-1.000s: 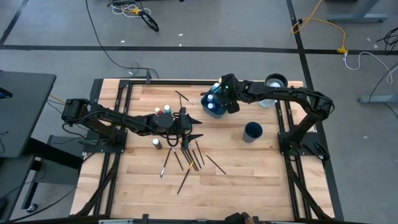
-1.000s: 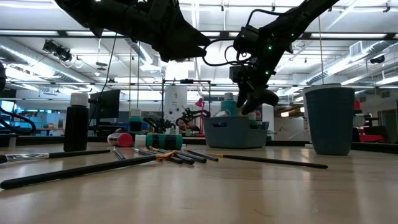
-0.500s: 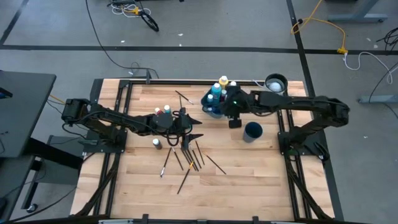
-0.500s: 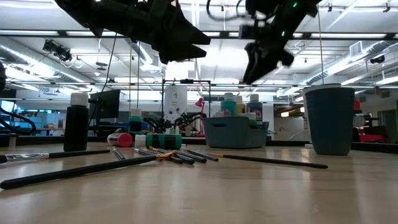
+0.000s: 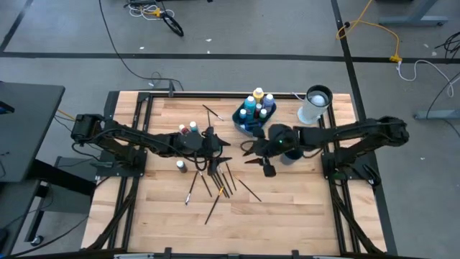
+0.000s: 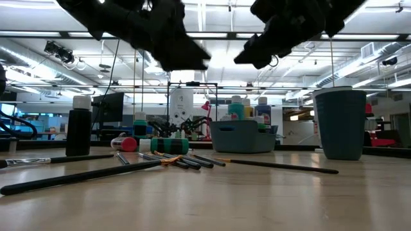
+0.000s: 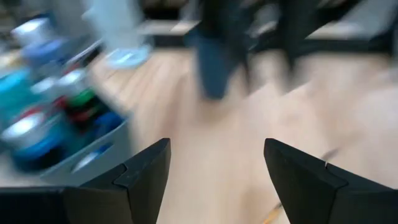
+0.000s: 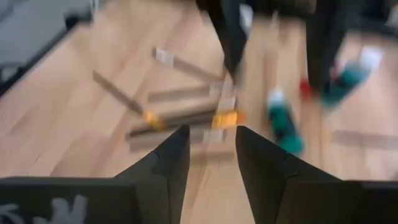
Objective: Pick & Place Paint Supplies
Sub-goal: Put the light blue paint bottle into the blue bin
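Note:
Several small paint bottles (image 5: 253,108) stand in a grey-blue bin (image 5: 248,126) near the table's far edge. More bottles (image 5: 188,129) stand or lie left of it, and one (image 5: 181,166) is nearer. Several thin brushes (image 5: 219,183) lie flat on the wood in a loose fan at mid-table. My left gripper (image 5: 224,150) hangs open above the far end of the brushes. My right gripper (image 5: 246,152) is part shut and in the air just right of it, pointing toward the table's left, over the brushes (image 8: 180,118).
A dark cup (image 5: 293,152) stands partly under my right arm. A tall white cylinder with a dark top (image 5: 314,103) stands at the far right corner. Bare wood lies along the near edge and the far left of the table.
My right gripper has left the bin, rising and swinging toward the near edge and the table's left, to a spot beside my left gripper over the brushes. The bin and its bottles have stayed put.

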Robot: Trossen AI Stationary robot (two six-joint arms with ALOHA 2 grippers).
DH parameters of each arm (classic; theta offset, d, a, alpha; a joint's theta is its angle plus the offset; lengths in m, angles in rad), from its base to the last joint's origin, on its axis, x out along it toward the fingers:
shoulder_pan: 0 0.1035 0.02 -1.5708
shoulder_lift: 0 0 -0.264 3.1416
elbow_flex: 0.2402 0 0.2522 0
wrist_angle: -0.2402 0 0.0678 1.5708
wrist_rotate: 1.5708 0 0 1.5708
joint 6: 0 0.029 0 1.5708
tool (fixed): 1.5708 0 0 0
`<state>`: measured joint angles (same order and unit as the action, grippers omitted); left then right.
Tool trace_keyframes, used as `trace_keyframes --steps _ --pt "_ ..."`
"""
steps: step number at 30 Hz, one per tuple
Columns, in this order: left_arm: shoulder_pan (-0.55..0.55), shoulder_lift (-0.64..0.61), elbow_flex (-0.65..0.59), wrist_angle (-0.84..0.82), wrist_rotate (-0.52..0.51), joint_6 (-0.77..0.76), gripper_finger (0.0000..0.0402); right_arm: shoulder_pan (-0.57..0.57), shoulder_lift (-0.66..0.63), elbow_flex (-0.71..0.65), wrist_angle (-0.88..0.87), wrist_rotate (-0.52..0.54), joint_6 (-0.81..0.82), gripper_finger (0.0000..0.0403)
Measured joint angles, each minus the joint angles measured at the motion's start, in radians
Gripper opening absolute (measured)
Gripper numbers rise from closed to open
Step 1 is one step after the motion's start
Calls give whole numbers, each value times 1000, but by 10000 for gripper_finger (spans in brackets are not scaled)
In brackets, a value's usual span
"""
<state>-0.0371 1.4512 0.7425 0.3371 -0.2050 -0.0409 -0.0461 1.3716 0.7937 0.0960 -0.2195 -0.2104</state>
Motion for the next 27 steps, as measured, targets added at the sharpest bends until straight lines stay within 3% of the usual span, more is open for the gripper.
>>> trace_keyframes --steps 3,6,8,10,13,18,27 --pt "11 -6 0 -87 -187 -27 265 2 0 -105 291 2 -7 132" --pt "41 -14 0 -182 -440 -137 265 2 0 -191 489 3 -6 132" --pt "85 -16 1 -248 -521 -222 265 2 0 -234 569 3 -6 134" --pt "140 -15 0 -307 -477 -294 265 3 0 -265 583 12 -11 142" --pt "232 -12 0 -332 -393 -371 265 4 1 -273 587 114 -13 165" --pt "336 -11 0 -358 -371 -455 265 3 0 -273 565 287 -8 214" --pt "342 -11 0 -560 -326 -548 265 2 0 -273 413 308 32 256"
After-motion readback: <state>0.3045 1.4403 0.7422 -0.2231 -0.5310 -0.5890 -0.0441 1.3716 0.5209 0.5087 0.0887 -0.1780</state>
